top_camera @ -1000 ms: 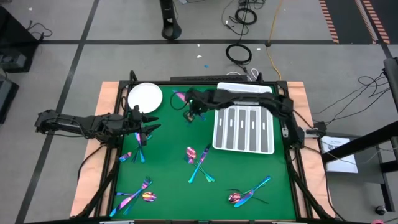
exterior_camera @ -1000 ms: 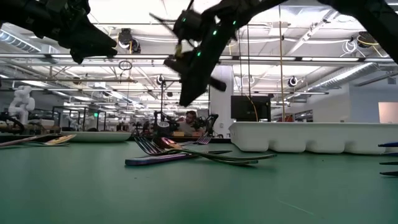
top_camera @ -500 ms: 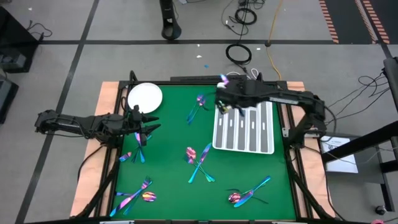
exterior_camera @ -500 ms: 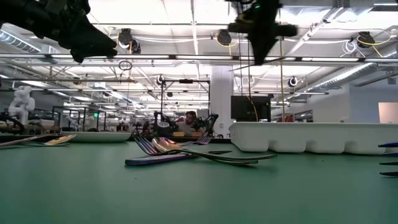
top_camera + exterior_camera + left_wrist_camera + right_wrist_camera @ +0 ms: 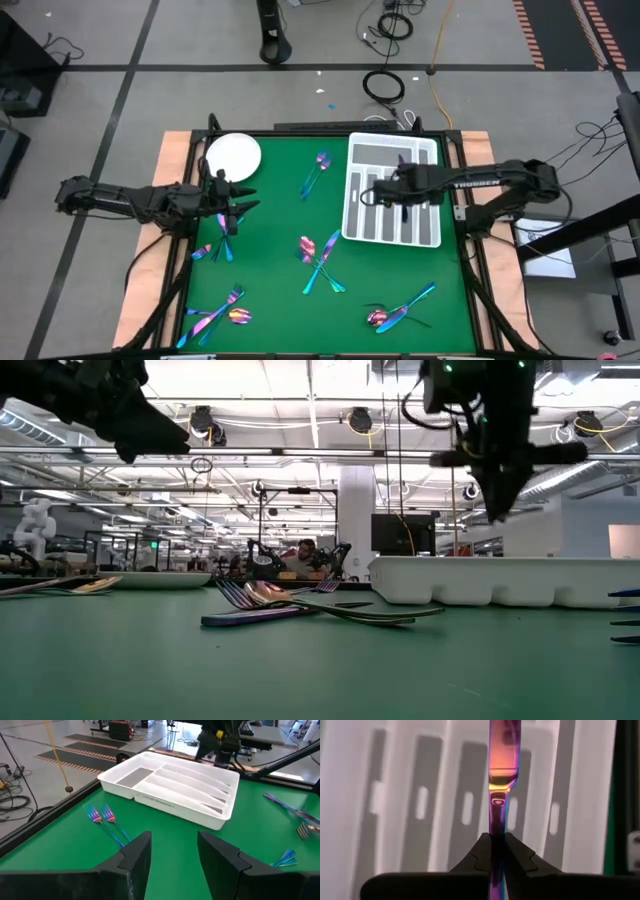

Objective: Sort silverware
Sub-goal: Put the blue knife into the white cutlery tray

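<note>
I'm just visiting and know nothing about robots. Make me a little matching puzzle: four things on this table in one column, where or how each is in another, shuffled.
1. right claw
2. left claw
3. white plate
4. white tray

A. far left corner of the green mat
B. open, holding nothing
C. under the right claw
D. shut on a knife

Pairs: 1-D, 2-B, 3-A, 4-C

The right claw point(image 5: 383, 193) hangs over the white tray point(image 5: 392, 235) at the desk's point(image 5: 280, 210) right edge, pinching a knife point(image 5: 503, 780), blocking the tray from above. The left claw point(image 5: 236, 205) hovers by the left edge, beside the plate point(image 5: 233, 155). Silverware clusters point(image 5: 322, 262) dot the middle and near edge; bare green lies between them.
</note>
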### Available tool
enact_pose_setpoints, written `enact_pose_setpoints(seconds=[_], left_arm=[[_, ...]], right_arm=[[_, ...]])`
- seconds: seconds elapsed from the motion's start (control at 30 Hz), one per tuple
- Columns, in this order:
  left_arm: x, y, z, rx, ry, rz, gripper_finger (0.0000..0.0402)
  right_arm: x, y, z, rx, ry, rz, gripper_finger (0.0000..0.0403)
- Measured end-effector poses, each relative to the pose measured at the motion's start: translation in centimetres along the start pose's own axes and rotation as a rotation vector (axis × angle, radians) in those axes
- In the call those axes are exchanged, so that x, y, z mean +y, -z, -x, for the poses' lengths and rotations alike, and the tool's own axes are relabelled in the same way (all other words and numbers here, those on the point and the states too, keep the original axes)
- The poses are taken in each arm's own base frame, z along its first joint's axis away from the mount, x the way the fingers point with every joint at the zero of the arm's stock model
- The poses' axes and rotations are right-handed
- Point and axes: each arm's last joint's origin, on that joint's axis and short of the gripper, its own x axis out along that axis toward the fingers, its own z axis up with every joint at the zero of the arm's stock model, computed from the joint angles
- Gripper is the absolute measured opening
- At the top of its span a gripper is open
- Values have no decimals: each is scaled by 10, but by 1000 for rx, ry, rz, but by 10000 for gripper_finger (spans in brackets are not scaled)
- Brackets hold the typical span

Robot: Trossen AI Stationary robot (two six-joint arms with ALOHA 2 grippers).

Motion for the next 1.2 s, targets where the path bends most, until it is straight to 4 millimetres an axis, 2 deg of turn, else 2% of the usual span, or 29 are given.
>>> enact_pose_setpoints(seconds=[0.17,0.33,0.9,1.2], left_arm=[[-1,-1,-1,-13,2,-48,162],[-2,-7,-1,-65,9,-55,162],[-3,-16,0,-157,19,-145,162],[-3,-3,-7,-79,-10,-205,162]], right_arm=[[-11,17,-23,54,29,-55,8],[-15,28,-34,61,23,-89,9],[-15,31,-37,57,27,-61,15],[-15,33,-37,88,30,-81,70]])
